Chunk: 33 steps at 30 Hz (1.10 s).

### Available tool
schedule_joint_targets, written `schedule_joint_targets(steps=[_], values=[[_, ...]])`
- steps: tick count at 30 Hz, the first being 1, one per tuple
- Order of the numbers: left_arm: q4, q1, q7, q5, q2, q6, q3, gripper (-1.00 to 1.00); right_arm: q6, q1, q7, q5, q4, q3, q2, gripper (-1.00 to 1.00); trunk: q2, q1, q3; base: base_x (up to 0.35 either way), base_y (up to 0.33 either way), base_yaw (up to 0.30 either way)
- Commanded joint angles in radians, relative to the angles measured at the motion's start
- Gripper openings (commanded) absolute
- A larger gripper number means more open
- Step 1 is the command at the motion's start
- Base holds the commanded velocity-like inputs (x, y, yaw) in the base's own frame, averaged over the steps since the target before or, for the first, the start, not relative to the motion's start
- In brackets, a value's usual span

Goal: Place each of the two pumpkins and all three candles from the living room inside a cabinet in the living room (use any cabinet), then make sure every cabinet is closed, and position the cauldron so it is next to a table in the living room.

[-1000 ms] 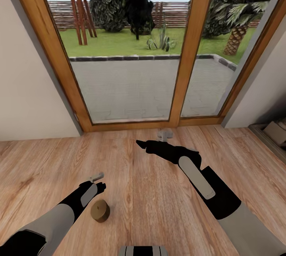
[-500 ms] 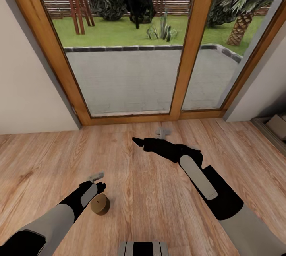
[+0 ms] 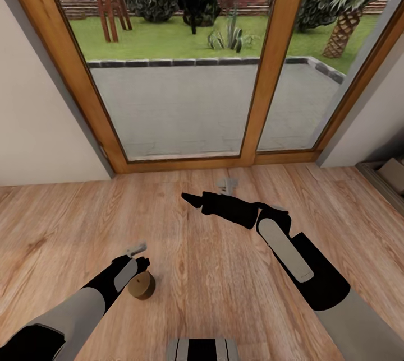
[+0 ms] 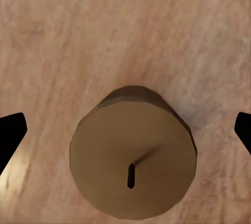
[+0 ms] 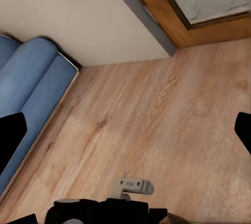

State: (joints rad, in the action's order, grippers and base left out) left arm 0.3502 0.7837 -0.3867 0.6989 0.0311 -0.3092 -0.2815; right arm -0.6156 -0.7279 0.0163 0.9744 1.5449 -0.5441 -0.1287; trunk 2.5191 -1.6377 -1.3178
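1 candle (image 3: 141, 285) stands upright on the wood-plank floor (image 3: 67, 226), just beside the tip of the left claw (image 3: 136, 263) — on the robot's own side of it and slightly to the right. In the left wrist view the candle (image 4: 134, 156) sits straight below the left claw (image 4: 125, 130), between the 2 black fingertips (image 4: 10, 135), which are spread wide with floor showing on both sides of the wax; the claw holds nothing and does not touch the candle. The candle's axis is vertical, so the flat top and short dark wick face the camera, and the coming move looks like a straight drop followed by a squeeze across the round side.

The right claw (image 3: 191, 199) is well apart from the candle, out toward the glass door (image 3: 185, 109), tips spread and empty in the right wrist view (image 5: 125, 130) — the left arm is plainly the nearer one.

The candle is a stubby, faceted cylinder, matte tan-brown, likely firm enough for a side grip. The floor is smooth, warm, grained wood. A blue sofa (image 5: 31, 93) sits against the pale wall (image 5: 78, 15).
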Motion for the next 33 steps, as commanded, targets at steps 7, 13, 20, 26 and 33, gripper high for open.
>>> schedule_joint_targets(steps=[7,13,20,26,33], values=[[0.003,0.000,-0.008,0.008,0.001,-0.004,-0.008,1.00,-0.002,-0.001,0.002,0.000,0.000,0.000,-0.001,1.00,0.002,-0.003,-0.028,0.000,0.000,0.000],[0.003,0.000,-0.007,0.010,-0.005,0.017,-0.021,1.00,-0.002,-0.001,0.002,0.000,0.000,0.000,-0.001,1.00,0.003,-0.004,-0.040,0.000,0.000,0.000],[0.003,0.000,-0.007,0.011,-0.008,0.020,-0.029,1.00,-0.003,-0.001,0.002,0.000,0.000,0.000,-0.002,1.00,0.003,-0.004,-0.040,0.000,0.000,0.000],[0.003,0.000,-0.007,0.011,-0.007,0.021,-0.030,1.00,-0.003,-0.001,0.002,0.000,0.000,0.000,-0.002,1.00,0.003,-0.006,-0.051,0.000,0.000,0.000],[0.003,0.000,-0.007,0.010,-0.007,0.021,-0.030,1.00,-0.003,-0.001,0.002,0.000,0.000,0.000,-0.002,1.00,0.005,-0.009,-0.078,0.000,0.000,0.000]])
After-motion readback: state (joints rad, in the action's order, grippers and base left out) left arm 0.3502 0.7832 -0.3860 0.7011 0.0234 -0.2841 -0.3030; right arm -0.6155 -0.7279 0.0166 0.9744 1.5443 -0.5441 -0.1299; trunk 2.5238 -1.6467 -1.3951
